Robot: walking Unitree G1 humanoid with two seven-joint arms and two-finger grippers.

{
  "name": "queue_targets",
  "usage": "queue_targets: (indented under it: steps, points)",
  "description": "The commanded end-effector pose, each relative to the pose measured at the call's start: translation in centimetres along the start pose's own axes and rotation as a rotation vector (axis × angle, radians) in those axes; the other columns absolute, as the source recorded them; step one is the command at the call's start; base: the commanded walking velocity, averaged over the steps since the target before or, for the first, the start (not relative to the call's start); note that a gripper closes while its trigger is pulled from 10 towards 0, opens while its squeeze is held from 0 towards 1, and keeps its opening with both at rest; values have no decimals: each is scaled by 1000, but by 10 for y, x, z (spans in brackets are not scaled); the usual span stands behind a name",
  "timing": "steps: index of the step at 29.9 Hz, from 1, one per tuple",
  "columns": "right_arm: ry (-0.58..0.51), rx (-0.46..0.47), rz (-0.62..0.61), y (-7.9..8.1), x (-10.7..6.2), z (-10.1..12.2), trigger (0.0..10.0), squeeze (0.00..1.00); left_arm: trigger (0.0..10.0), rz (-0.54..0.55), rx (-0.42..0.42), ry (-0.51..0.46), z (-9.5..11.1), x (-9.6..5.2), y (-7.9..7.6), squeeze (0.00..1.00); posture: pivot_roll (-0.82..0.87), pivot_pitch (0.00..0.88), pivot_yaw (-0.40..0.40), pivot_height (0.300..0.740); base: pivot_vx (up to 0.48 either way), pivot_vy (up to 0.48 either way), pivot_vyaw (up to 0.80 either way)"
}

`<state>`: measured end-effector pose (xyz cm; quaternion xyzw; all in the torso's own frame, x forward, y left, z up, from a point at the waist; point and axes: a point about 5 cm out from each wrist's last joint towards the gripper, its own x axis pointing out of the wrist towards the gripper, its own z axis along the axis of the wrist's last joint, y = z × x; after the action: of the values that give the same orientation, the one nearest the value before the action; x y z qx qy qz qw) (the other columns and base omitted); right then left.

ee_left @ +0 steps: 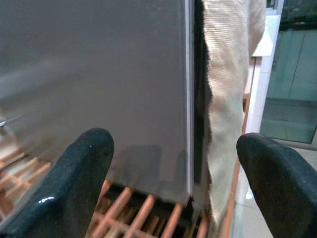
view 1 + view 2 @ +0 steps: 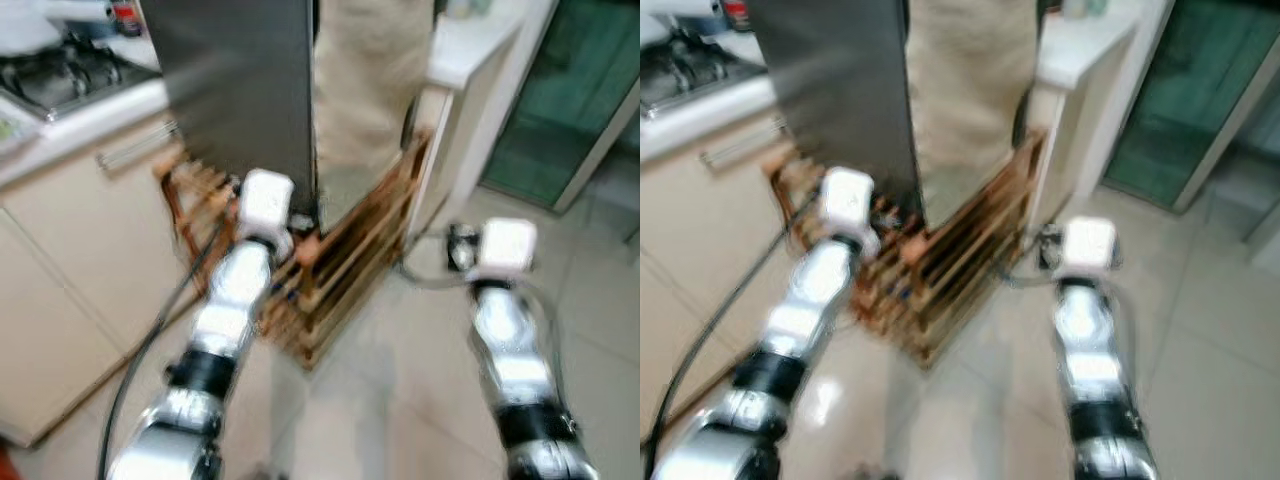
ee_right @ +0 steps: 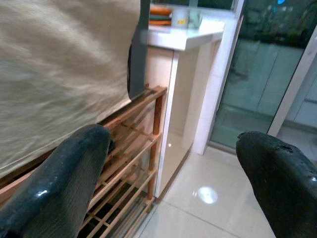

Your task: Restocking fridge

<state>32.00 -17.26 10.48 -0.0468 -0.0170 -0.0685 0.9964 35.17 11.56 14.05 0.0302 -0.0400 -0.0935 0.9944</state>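
Note:
The grey fridge stands on a low wooden rack, with a beige cloth hanging over its right side. Both head views are blurred. My left arm reaches toward the fridge's lower front. In the left wrist view the left gripper is open with nothing between its fingers, facing the fridge's grey face close to its right edge. My right arm is held out over the floor. The right gripper is open and empty, facing past the rack's end toward the white counter's side and the glass door.
A counter with a gas stove and cream cabinets runs along the left. A white counter stands to the right of the fridge, then a green glass door. Pale tiled floor lies before me.

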Motion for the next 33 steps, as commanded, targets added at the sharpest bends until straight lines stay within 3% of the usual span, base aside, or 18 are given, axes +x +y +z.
queue_targets:
  steps: [1, 6, 9, 13, 20, 25, 28, 33]
  points:
    - [13, -14, -36, -13, 0, -3, 10000, 0, 10000, -30, -14, -8, 3, 2, -12, 0, -147, 0, 15, 740, 337, 341, 0]
    - [15, -13, -31, -12, 0, -3, 10000, 0, 10000, -17, -26, -17, 5, 2, -13, 0, -145, 0, 16, 740, 326, 351, 0]
    - [19, -14, -16, -10, 1, -4, 10000, 0, 10000, 47, -69, -53, 13, 4, -6, 0, -146, 0, 16, 740, 96, 436, 0]
    - [19, -15, -11, -10, 1, -4, 10000, 0, 10000, 47, -51, -93, 20, 5, -9, 0, -148, 0, 17, 740, 0, 117, 0]
    - [15, -18, -11, -11, 2, -3, 10000, 0, 10000, -2, -98, -82, 20, 7, -18, 0, -154, 0, 23, 740, 0, 0, 0]
    - [14, -18, -14, -12, 2, -3, 10000, 0, 10000, -48, -91, -58, 18, 9, -25, 0, -155, 0, 24, 740, 0, 0, 0]
    - [16, -19, -19, -12, 3, -3, 10000, 0, 10000, -97, -45, -23, 15, 12, -33, 0, -154, 0, 22, 740, 0, 0, 0]
    - [23, -19, -31, -15, 3, -4, 10000, 0, 10000, -108, -47, -11, 13, 12, -34, 0, -157, 0, 23, 740, 0, 0, -770]
